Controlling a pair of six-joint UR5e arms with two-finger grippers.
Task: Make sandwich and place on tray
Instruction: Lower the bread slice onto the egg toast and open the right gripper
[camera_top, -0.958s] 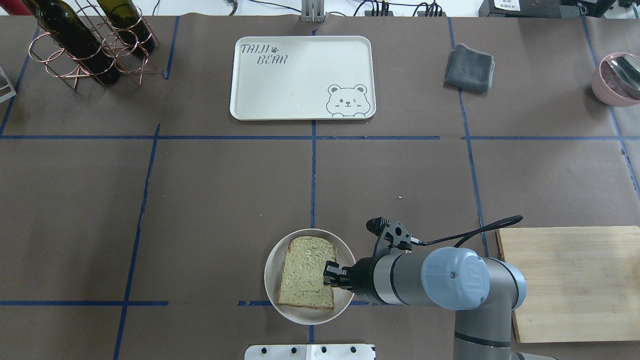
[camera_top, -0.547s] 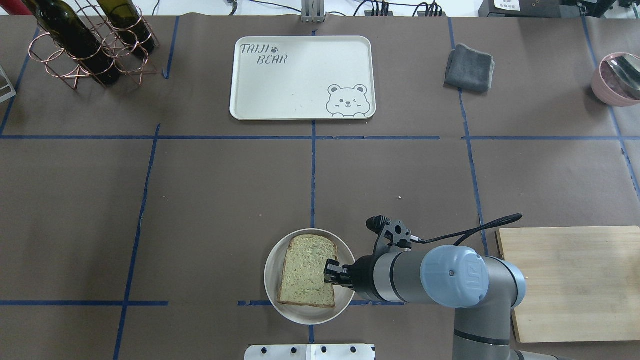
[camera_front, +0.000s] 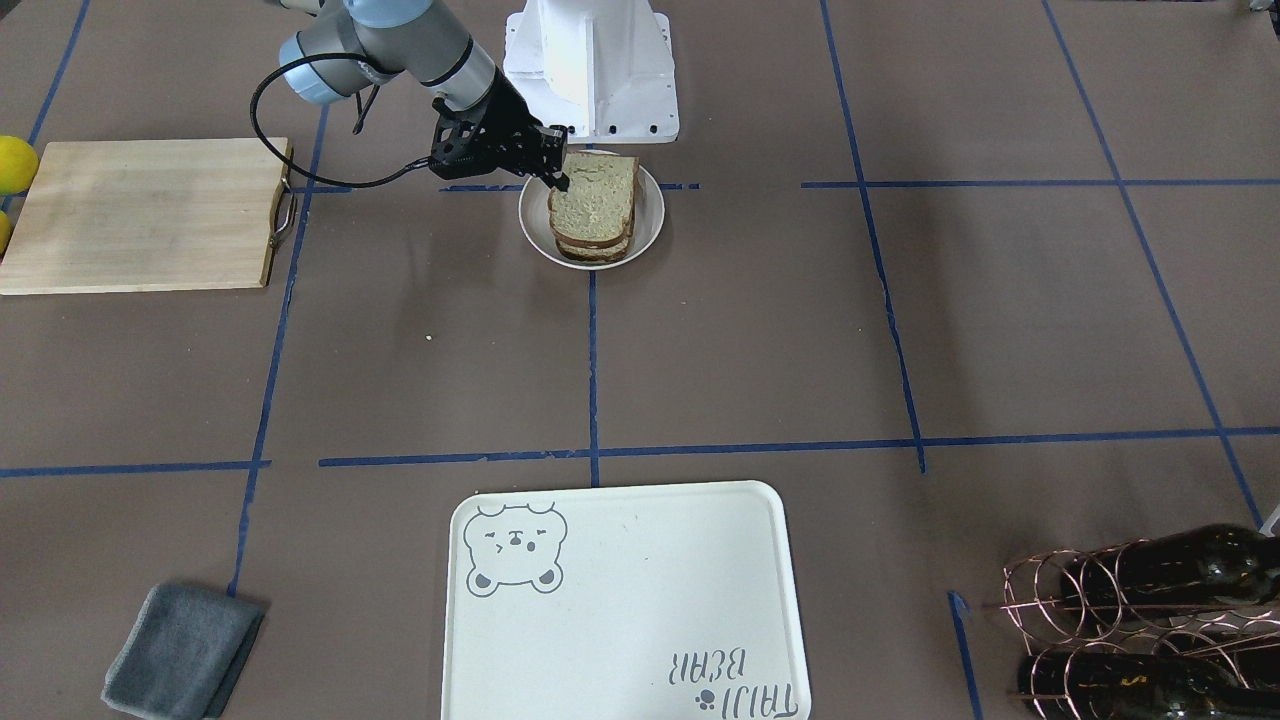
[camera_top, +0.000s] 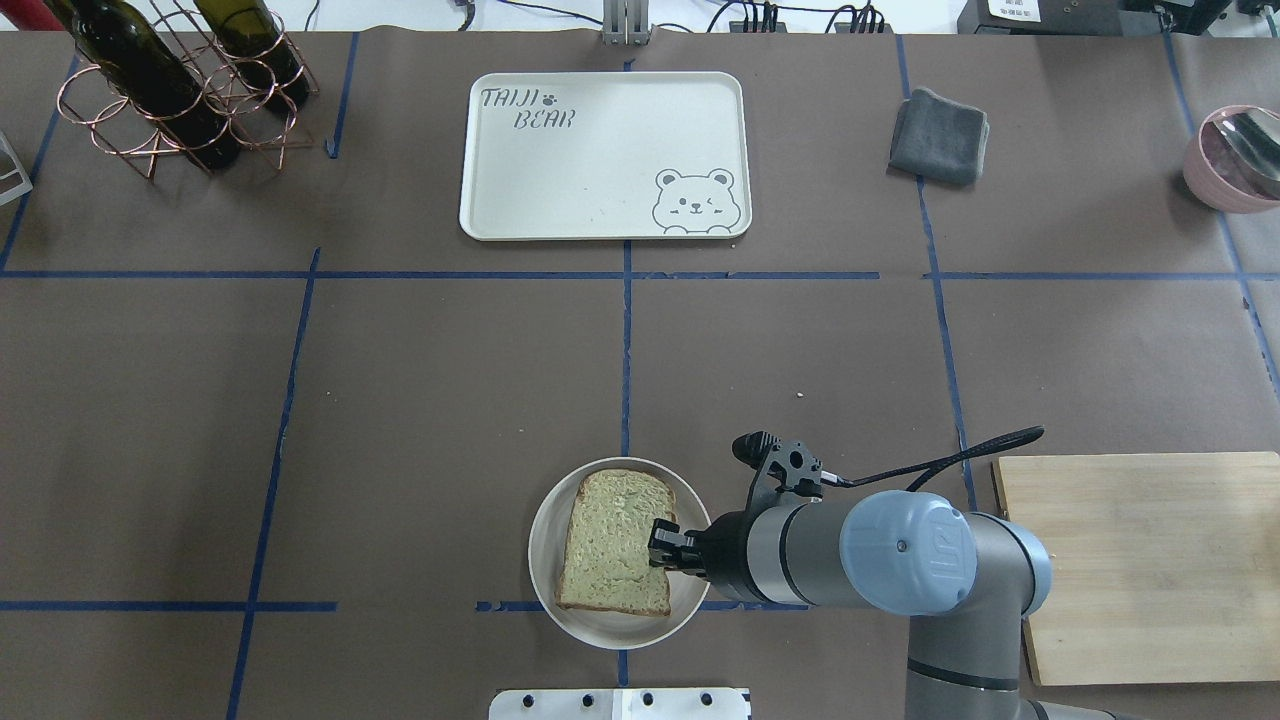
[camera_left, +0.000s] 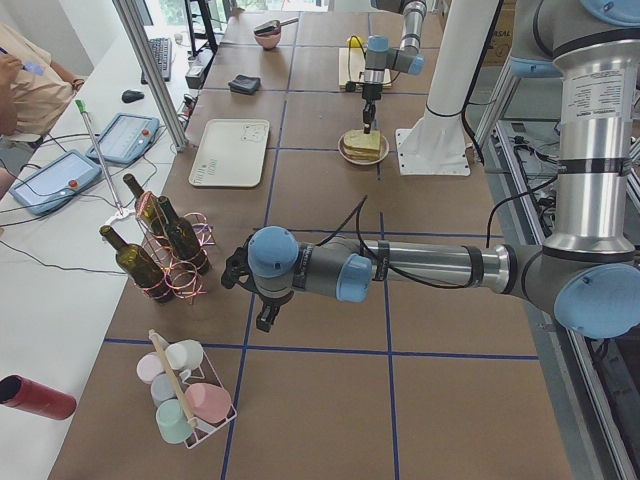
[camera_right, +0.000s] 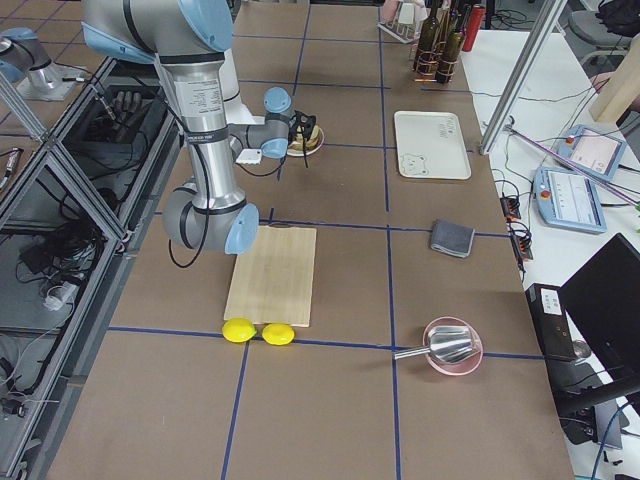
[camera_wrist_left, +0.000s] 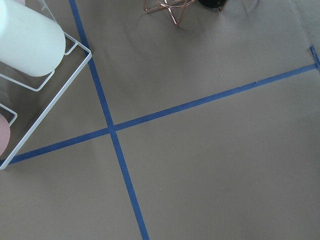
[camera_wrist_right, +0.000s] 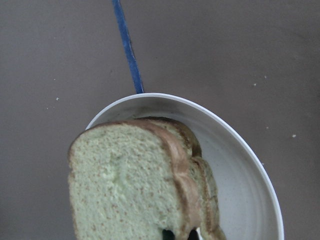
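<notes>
The sandwich (camera_top: 612, 540) lies on a small round white plate (camera_top: 545, 580) near the robot's base. Two bread slices with dark crust are stacked; the egg filling is hidden between them. My right gripper (camera_top: 660, 545) reaches in from the right and is shut on the sandwich's right edge, as the front view (camera_front: 558, 172) also shows. The right wrist view shows the bread stack (camera_wrist_right: 135, 185) close up on the plate (camera_wrist_right: 240, 175). The cream tray (camera_top: 600, 150) with the bear drawing lies bare at the far middle. My left gripper (camera_left: 262, 318) hangs over bare table far to the left; I cannot tell its state.
A wooden cutting board (camera_top: 1150, 560) lies right of the right arm, with two lemons (camera_right: 255, 332) beyond it. A grey cloth (camera_top: 938, 135) and a pink bowl (camera_top: 1235, 160) are at the far right. A wine bottle rack (camera_top: 170, 90) stands far left. A wire cup rack (camera_left: 185, 395) stands near the left gripper.
The top slice has barely moved on the plate, with the right gripper still at its edge. The arm has barely moved.
</notes>
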